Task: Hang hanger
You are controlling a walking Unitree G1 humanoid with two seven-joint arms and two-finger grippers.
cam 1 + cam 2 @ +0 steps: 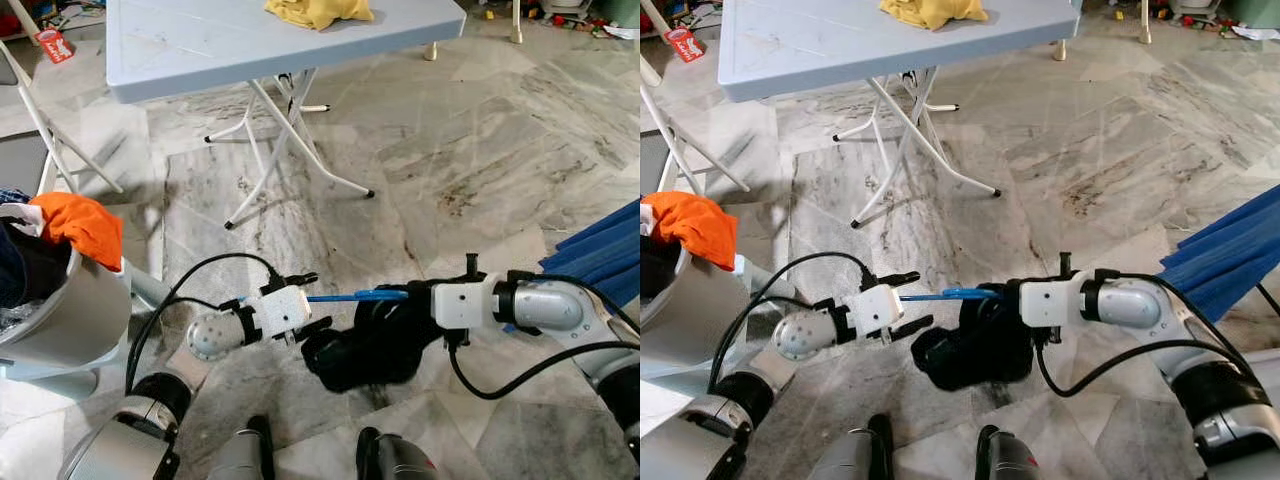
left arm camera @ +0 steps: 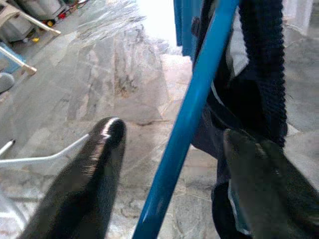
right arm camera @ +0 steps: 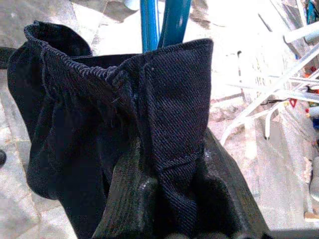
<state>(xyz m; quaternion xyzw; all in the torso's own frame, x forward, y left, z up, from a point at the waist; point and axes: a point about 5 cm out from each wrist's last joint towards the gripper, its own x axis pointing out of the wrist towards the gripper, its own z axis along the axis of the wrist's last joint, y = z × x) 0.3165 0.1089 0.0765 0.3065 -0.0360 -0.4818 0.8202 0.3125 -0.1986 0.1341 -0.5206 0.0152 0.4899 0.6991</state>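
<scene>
Right tool (image 1: 400, 300) pinching dark garment (image 1: 365, 345), blue hanger (image 1: 355, 296) between

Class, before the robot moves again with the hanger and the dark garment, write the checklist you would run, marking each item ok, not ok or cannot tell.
1. Right claw gripping the dark garment: ok, fabric is pinched between its fingers in the right wrist view.
2. Left claw closed on the blue hanger: not ok, the bar passes between spread fingers.
3. Garment fully seated on hanger: cannot tell.
4. Garment off the marble floor: cannot tell.
5. Rail to hang it on: cannot tell; ahead stands a folding table.
</scene>
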